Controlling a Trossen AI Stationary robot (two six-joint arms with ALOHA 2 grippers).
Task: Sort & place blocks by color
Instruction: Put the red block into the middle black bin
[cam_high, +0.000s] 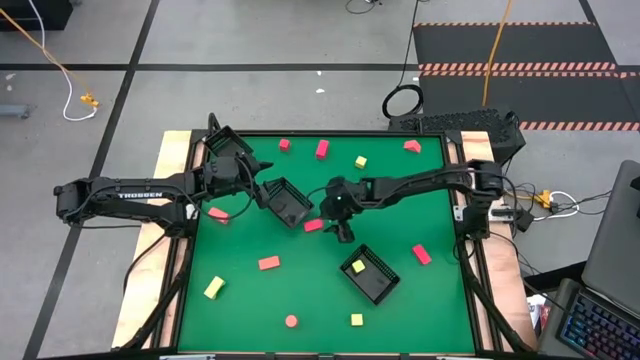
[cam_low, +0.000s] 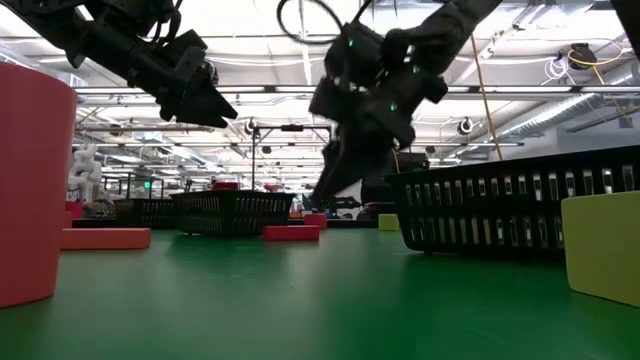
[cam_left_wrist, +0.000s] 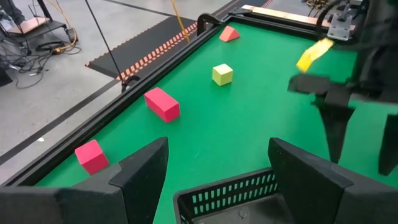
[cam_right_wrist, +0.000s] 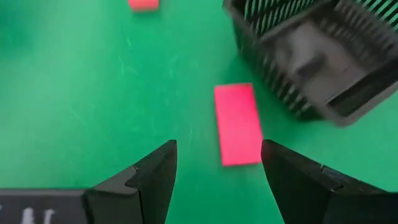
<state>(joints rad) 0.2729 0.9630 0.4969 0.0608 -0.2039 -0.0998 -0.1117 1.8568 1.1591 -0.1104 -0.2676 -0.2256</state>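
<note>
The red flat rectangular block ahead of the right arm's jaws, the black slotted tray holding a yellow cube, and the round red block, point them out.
Red flat rectangular block (cam_right_wrist: 237, 124): right wrist view, top face.
Black slotted tray (cam_high: 383, 287): high view, bare floor.
Round red block (cam_high: 291, 321): high view, top.

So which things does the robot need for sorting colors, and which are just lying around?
For the job:
- red bar ahead of the right gripper
- yellow cube in one black tray
- second black tray by the left gripper

Just lying about:
- orange cable
- laptop
</note>
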